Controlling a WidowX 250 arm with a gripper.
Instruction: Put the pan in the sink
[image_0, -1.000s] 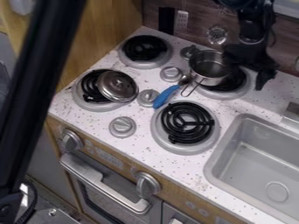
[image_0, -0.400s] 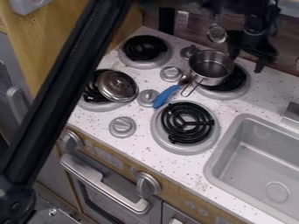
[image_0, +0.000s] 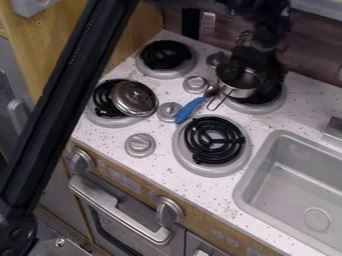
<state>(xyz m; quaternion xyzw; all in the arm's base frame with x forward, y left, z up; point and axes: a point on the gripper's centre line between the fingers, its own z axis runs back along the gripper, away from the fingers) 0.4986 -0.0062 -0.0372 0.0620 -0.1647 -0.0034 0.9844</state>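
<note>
My black gripper (image_0: 252, 70) hangs right over the small metal pan (image_0: 242, 92) on the back right burner. It stands open, one finger over the pan's inside and the other by its right side. The gripper hides part of the pan's rim and the burner behind it. The pan's thin wire handle points toward the front left. At the lower right is the grey sink (image_0: 294, 177), with a round drain in its floor.
A blue-handled utensil (image_0: 190, 110) lies beside the pan's handle. A metal lid (image_0: 134, 98) rests on the front left burner. Bare coils show on the front right burner (image_0: 214, 140) and back left burner (image_0: 165, 55). The faucet (image_0: 332, 131) stands at the sink's back edge.
The gripper has moved left and down from the wall side to over the pan. Pan, utensil and lid have stayed in place.
</note>
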